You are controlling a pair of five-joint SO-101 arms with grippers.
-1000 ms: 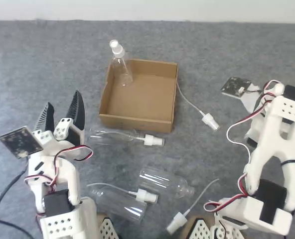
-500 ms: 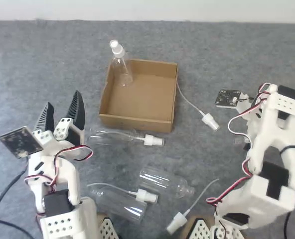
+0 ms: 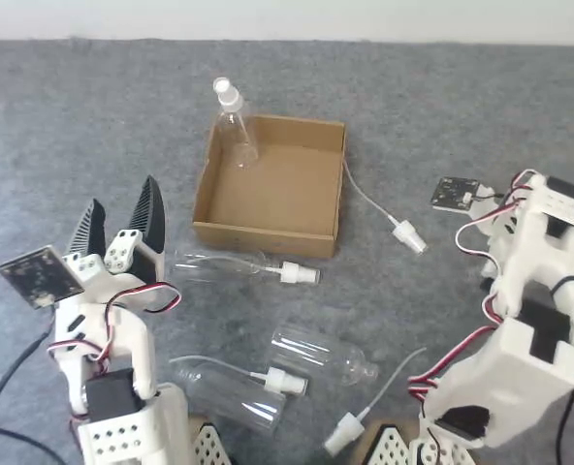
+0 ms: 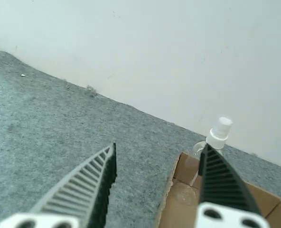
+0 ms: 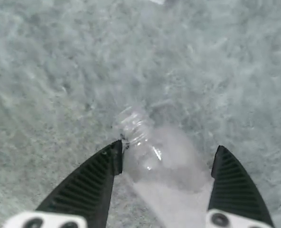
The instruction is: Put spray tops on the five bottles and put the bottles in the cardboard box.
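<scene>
On a grey carpet [image 3: 93,107], the left gripper [image 3: 122,219] hangs released at the left side. Its two black fingers are spread wide with nothing between them and point past the left of the cardboard box [image 3: 266,236]. Its own wrist view looks past those fingers to the box's corner below a white wall [image 4: 131,47]. A capped bottle [image 3: 235,128] stands upright in the box's far left corner, its spray top above the rim. Just in front of the box a second bottle [image 3: 231,263] lies on its side, spray top fitted and pointing right. Nearer the arms' bases, a third bottle [image 3: 231,395] lies on the carpet with a spray top at its right end. Just beside it to the right, an open bottle [image 3: 321,354] lies without one. A loose spray top [image 3: 344,432] rests between the two bases, its thin tube curving up and right. The other spray top [image 3: 407,235] lies right of the box, its tube running back along the box's right wall. At the right, the right arm [image 3: 534,320] bends down over the carpet. In its wrist view the right gripper [image 5: 169,148] is unclenched, with a finger on either side of a fifth bottle [image 5: 147,147]. That bottle lies uncapped on the carpet, its threaded neck pointing away. Whether a finger touches it cannot be told.
</scene>
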